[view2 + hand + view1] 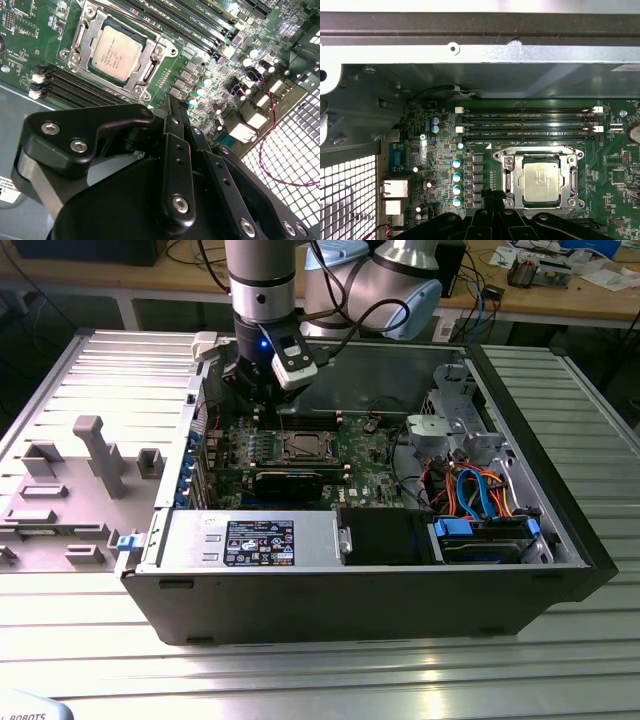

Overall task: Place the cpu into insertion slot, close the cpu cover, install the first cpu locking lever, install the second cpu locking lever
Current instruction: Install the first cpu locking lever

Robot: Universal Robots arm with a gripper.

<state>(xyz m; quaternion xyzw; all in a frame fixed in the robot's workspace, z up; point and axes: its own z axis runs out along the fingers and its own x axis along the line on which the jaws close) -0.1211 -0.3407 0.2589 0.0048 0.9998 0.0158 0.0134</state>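
The cpu [116, 52] [541, 181] lies flat in the insertion slot [303, 447] on the green motherboard inside the opened computer case. Its silver top shows through the window of the cpu cover [81, 36] [519, 165], which lies down flat around it. My gripper [176, 111] [490, 196] hangs over the board beside the socket, apart from it, with its black fingers [172, 150] shut together and nothing between them. In the exterior view the gripper [260, 408] stands just to the left of the socket and a little behind it.
Long memory slots [527, 124] run beside the socket. A black expansion card [290, 480] lies in front of it, then the power supply [250, 538]. Drive cages and blue and orange cables [475, 495] crowd the case's right. A grey fixture plate [75, 470] sits outside on the left.
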